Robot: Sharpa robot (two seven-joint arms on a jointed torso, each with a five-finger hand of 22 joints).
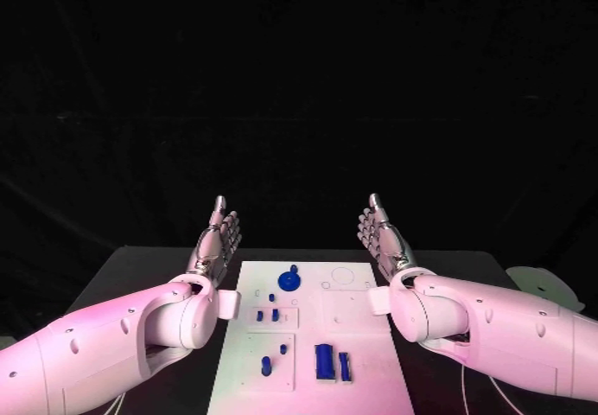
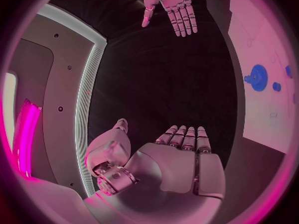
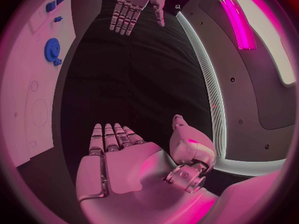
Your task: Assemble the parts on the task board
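The white task board (image 1: 355, 328) lies in the middle of the black table. On it sit a blue gear (image 1: 289, 280), several small blue pegs (image 1: 273, 314) and a longer blue block (image 1: 324, 360) near the front. My left hand (image 1: 214, 246) is raised beside the board's left far corner, fingers straight and together, holding nothing. My right hand (image 1: 384, 238) mirrors it at the right far corner, also empty. The left wrist view shows my left hand (image 2: 181, 159) flat, my right hand (image 2: 169, 7) across, and the gear (image 2: 256, 77). The right wrist view shows my right hand (image 3: 115, 154), the left hand (image 3: 134, 6) and the gear (image 3: 52, 50).
A pale round object (image 1: 544, 285) sits at the table's right edge. Empty round and square recesses (image 1: 344, 277) mark the board's far right part. Bare black table runs along both sides of the board.
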